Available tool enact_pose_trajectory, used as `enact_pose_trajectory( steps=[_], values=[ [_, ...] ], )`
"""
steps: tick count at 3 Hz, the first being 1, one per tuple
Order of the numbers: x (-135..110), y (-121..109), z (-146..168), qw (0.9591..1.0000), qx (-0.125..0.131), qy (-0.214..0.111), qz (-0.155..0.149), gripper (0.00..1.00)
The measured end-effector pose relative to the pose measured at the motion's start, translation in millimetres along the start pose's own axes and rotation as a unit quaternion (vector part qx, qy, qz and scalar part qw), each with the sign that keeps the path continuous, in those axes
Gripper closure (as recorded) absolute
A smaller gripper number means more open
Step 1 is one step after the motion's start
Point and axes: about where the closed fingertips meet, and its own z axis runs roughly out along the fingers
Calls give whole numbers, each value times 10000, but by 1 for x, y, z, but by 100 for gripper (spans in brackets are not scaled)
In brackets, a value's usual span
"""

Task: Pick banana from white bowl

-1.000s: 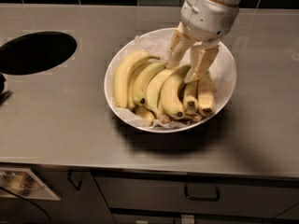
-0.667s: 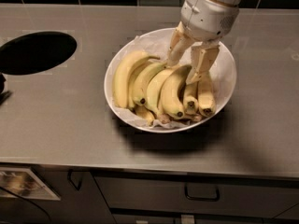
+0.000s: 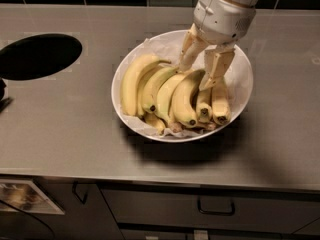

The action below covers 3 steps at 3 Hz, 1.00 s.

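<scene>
A wide white bowl [image 3: 240, 59] lined with crinkled paper sits on the steel counter and holds several bananas. My gripper [image 3: 194, 76] is down inside the bowl at its far side, open. Its two fingers stand either side of the stem end of a long curved yellow banana [image 3: 184, 101], which has a black dot at its near tip. I cannot tell if the fingers touch it. Two short stubby bananas [image 3: 219, 104] lie to its right. A broad pale banana [image 3: 130, 81] lies at the far left of the bunch.
A round dark object sits on the counter [image 3: 60, 134] at the left. A dark object [image 3: 2, 96] pokes in at the left edge. Cabinet drawers with handles [image 3: 216, 208] run below the counter's front edge.
</scene>
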Motion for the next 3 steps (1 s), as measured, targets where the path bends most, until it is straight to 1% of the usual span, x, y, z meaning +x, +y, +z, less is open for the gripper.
enact_pose_trajectory(
  steps=[3],
  values=[
    [0,0,0,10000,0,0,0,52]
  ],
)
